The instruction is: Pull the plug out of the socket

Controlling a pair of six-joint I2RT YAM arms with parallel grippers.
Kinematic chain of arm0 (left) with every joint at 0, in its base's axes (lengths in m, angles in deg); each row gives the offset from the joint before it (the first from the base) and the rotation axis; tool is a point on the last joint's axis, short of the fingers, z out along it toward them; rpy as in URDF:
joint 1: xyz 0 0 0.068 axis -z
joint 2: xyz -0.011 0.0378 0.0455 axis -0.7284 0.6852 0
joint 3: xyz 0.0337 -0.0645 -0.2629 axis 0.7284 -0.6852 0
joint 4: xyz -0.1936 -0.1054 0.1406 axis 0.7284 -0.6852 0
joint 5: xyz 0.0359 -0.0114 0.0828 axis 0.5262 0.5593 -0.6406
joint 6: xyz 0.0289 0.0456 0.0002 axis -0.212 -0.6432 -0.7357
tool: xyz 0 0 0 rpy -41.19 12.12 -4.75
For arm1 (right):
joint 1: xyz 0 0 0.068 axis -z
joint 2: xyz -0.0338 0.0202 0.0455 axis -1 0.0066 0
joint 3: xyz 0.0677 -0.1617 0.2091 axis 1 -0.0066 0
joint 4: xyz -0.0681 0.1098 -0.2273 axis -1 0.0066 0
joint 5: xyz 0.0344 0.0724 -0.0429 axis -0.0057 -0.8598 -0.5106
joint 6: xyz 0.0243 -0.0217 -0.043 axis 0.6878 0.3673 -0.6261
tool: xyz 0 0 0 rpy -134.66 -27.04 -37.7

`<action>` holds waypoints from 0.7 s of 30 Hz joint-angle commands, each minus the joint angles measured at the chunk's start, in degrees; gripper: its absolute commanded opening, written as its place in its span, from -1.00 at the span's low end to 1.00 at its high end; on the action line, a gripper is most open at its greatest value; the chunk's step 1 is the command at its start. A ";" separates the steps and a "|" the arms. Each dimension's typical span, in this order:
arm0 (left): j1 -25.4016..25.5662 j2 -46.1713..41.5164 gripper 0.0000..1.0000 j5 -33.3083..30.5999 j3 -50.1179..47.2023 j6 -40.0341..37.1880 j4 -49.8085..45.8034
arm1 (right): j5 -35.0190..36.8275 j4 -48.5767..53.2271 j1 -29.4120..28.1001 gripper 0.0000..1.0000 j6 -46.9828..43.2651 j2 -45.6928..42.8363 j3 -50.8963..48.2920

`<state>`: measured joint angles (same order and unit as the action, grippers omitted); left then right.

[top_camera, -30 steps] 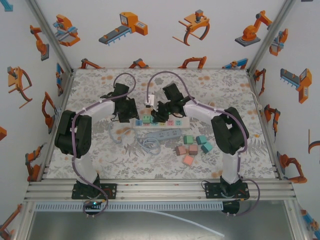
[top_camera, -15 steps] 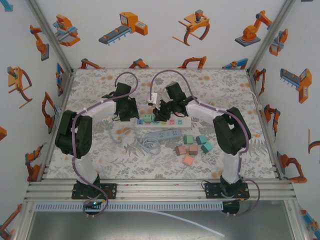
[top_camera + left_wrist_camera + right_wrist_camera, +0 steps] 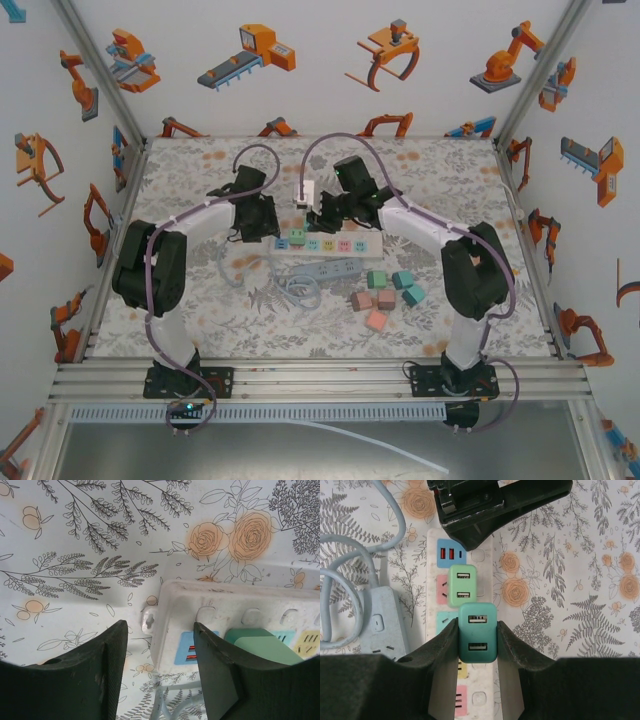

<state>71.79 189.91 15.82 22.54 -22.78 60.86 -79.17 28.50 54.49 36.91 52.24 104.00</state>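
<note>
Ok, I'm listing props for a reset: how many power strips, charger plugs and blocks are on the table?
Power strips: 2 (white strip, pale blue strip)
Charger plugs: 2 (light green plug, teal plug)
Blocks: 6 (3 greenish blocks, 3 pink blocks)
Total: 10

The socket strip [image 3: 215, 600] runs off at 3 o'clock, and the left pincer [image 3: 161, 630] covers part of a light green plug [image 3: 260, 647]. The right pincer [image 3: 477, 627] hides both flanks of the dark green plug [image 3: 477, 645].
</note>
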 commanded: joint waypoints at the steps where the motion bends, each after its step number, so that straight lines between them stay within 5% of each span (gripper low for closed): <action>1: 0.22 -0.84 0.10 -0.75 -1.92 -2.11 -1.51 | -0.28 -7.53 -0.46 -0.91 9.75 -6.58 -1.83; 8: 0.24 -10.40 0.15 0.37 -3.83 -6.95 3.33 | 7.88 -16.90 0.23 -0.90 31.39 -17.94 -10.30; 14: 0.31 -21.41 0.18 6.55 -9.44 -13.25 13.59 | 9.33 -17.20 6.67 -0.89 54.77 -28.84 -18.52; 21: 0.31 -30.81 0.22 32.23 -17.24 -27.90 27.08 | 13.96 -9.55 16.84 -0.89 67.79 -46.29 -30.12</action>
<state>71.85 161.43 33.09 8.16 -41.33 80.16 -68.09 15.97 68.65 94.84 12.08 76.96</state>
